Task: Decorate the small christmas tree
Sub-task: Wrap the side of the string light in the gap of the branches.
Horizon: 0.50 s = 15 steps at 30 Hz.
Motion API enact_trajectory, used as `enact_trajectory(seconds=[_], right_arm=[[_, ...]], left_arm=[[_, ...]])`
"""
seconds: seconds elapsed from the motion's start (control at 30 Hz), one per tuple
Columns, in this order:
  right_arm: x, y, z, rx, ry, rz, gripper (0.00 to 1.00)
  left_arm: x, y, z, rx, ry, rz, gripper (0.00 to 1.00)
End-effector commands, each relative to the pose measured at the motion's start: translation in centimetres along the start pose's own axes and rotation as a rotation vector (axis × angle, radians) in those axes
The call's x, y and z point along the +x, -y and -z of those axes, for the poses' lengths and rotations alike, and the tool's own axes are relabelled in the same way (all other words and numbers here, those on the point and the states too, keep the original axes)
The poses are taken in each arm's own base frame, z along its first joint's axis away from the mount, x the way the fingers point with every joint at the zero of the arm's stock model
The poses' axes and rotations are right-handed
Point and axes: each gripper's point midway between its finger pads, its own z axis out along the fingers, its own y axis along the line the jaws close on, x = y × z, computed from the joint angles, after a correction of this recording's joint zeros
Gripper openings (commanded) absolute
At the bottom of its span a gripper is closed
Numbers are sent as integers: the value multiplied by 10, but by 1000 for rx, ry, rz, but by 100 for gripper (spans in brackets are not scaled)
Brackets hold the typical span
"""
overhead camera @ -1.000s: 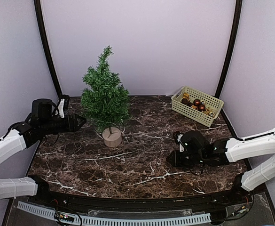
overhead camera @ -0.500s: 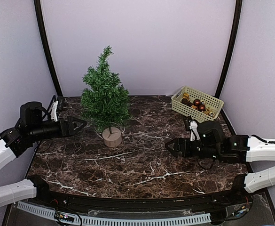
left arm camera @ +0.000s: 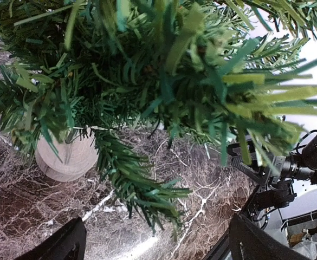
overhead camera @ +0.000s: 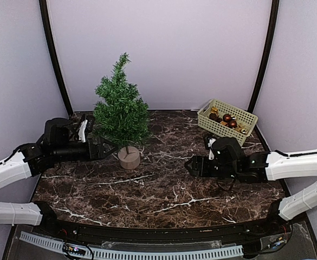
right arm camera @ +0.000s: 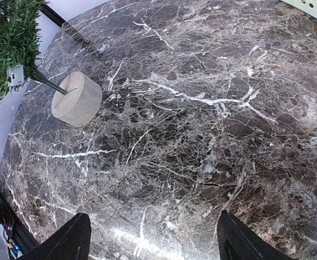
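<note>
While the small christmas tree [overhead camera: 120, 108] stands upright at the far left of the table [overhead camera: 147, 189], trunk rising straight from its round wooden base [overhead camera: 129, 157] and no decoration visible on its branches, you have the left gripper [overhead camera: 108, 148] just to its left, low down at the height of the bottom boughs. Its fingers are spread wide with nothing between them, and its wrist view is filled with needles. The tree lies directly ahead of that gripper, to its right, with the long axis vertical. Your right gripper [overhead camera: 189, 166] sits near the middle of the table, well apart from the tree and pointing left toward it, its fingers also spread and empty. The ornaments [overhead camera: 227, 117] lie in the pale basket [overhead camera: 239, 130] at the far right, behind and to the right of that gripper. The right arm is clearly the nearer one to them, so I judge the next reach belongs to it and means turning away from the tree.
</note>
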Motion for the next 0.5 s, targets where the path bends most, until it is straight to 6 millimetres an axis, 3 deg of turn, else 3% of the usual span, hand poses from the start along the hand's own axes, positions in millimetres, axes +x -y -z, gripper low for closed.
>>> enact_trajectory(seconds=[0.0, 0.2, 0.33, 0.47], right_arm=[[-26, -24, -4, -101, 74, -48, 85], [-30, -33, -25, -86, 52, -43, 83], [-24, -31, -42, -50, 21, -37, 75], [-17, -39, -54, -78, -22, -33, 61]], left_arm=[[-9, 6, -6, 25, 35, -2, 90], [-6, 0, -12, 5, 25, 11, 72], [-4, -3, -15, -5, 21, 15, 59], [-5, -7, -14, -26, 33, 14, 43]])
